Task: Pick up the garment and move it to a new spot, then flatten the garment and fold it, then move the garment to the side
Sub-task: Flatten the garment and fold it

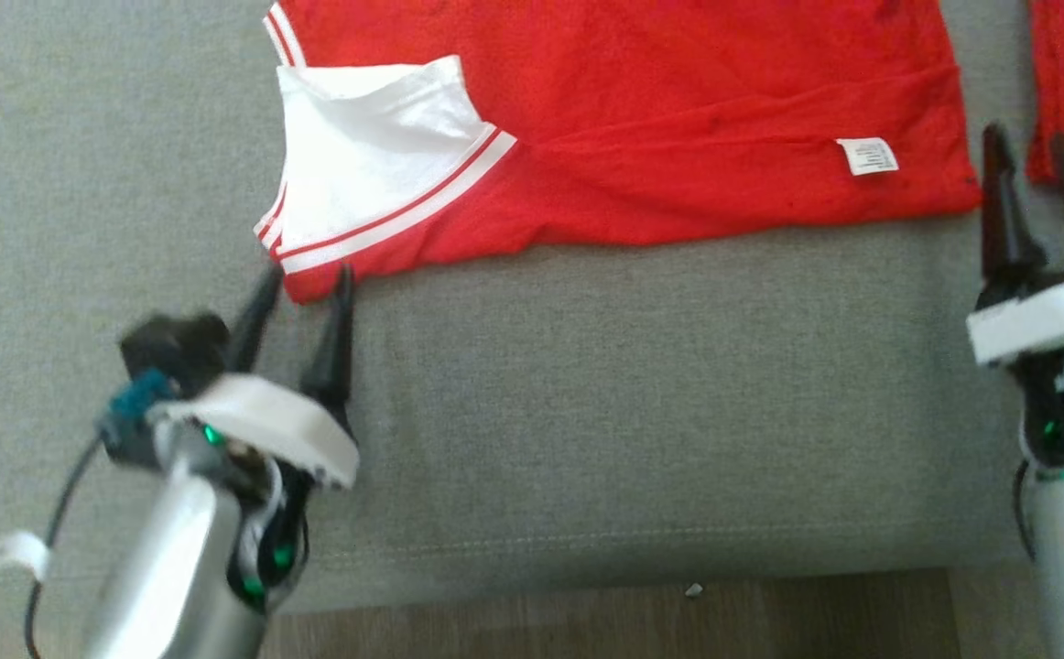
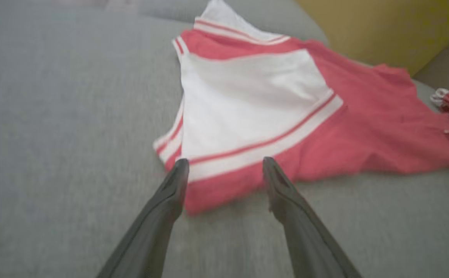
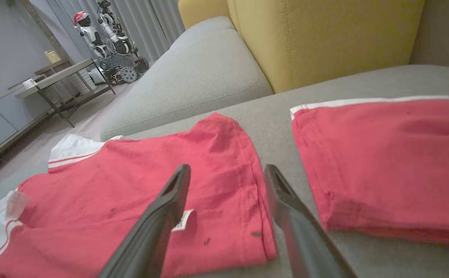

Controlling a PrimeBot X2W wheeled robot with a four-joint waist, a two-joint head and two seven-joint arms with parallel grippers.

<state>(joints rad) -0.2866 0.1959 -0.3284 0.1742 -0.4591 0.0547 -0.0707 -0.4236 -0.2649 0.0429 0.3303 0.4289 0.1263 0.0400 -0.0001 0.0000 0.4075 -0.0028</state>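
A grey sofa seat point(image 1: 587, 412) bears a spread red-and-white garment point(image 1: 678, 110) and, just beside it, a folded red garment point(image 3: 383, 162).

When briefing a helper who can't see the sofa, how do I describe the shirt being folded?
On the grey sofa seat lie two red garments. The shirt is the left one, lying spread out. Unlike the neatly folded pile beside it, it shows a white sleeve with a red stripe and a small white label.
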